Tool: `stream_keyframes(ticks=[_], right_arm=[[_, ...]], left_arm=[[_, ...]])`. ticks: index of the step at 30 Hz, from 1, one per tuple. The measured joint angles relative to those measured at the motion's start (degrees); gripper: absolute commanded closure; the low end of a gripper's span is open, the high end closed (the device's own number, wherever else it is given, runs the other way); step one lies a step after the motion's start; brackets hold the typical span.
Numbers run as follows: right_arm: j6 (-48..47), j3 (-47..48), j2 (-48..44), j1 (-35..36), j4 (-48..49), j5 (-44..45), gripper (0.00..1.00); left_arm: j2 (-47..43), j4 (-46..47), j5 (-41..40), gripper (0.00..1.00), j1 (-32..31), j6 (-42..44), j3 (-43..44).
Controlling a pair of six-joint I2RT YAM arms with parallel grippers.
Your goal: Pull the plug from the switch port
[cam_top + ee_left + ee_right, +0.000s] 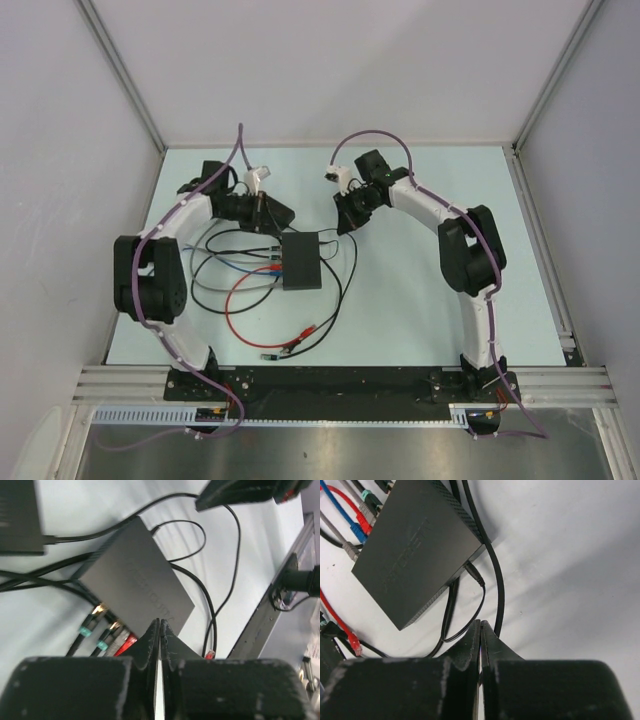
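Lying just beyond closed left pincer (160, 623): switch (135, 575)

The top camera hangs high above and behind the arm bases (192, 383) and looks steeply down, so the whole pale counter (400, 300) fits in frame, with the switch (302, 260) small near its middle. Each wrist camera sits just behind its own claw and looks out along the fingers, low and close over the counter. The left claw (159, 622) view faces the switch's edge with the plugs (86, 630), and the right claw (480, 624) view faces the opposite edge. All three views share the switch and the cables (498, 580) around it.
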Motion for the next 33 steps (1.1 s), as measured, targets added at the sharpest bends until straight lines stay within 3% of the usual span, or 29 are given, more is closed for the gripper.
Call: stream_keyframes(ticks=[8,20,21,23,24,27,28,30,33], right_arm=[[0.96,-0.92,1.07,-0.5,2.51,6.88,0.98],[3.23,2.51,8.17,-0.26,4.79,9.01,0.98],[3.17,2.86,8.17,-0.15,4.74,9.73,0.95],[3.02,3.85,8.17,-0.26,4.61,10.91,0.75],[2.8,4.44,8.13,-0.52,4.5,11.23,0.69],[1.44,5.4,6.8,-1.84,4.22,11.37,0.44],[0.94,5.44,5.79,-2.23,3.93,10.86,0.27],[0.55,5.49,3.41,-3.04,3.69,8.92,0.09],[0.13,6.73,0.37,-3.13,3.48,5.22,0.14]], left_arm=[[7.58,-1.81,1.33,0.99,-6.29,2.38,0.63],[17.11,-2.8,-0.55,1.0,-9.07,0.66,5.46],[17.14,-2.93,-0.66,1.0,-9.25,0.68,5.7],[17.07,-2.89,-0.87,0.91,-9.44,0.79,5.97],[16.92,-2.62,-1.09,0.75,-9.46,0.85,5.97],[14.73,-2.4,-2.32,0.53,-9.4,1.25,5.92],[13.2,-2.27,-2.62,0.5,-9.09,0.85,5.92],[9.4,-1.86,-2.82,0.45,-8.48,0.17,5.75],[2.14,0.48,-3.02,0.42,-6.32,-1.7,3.3]])
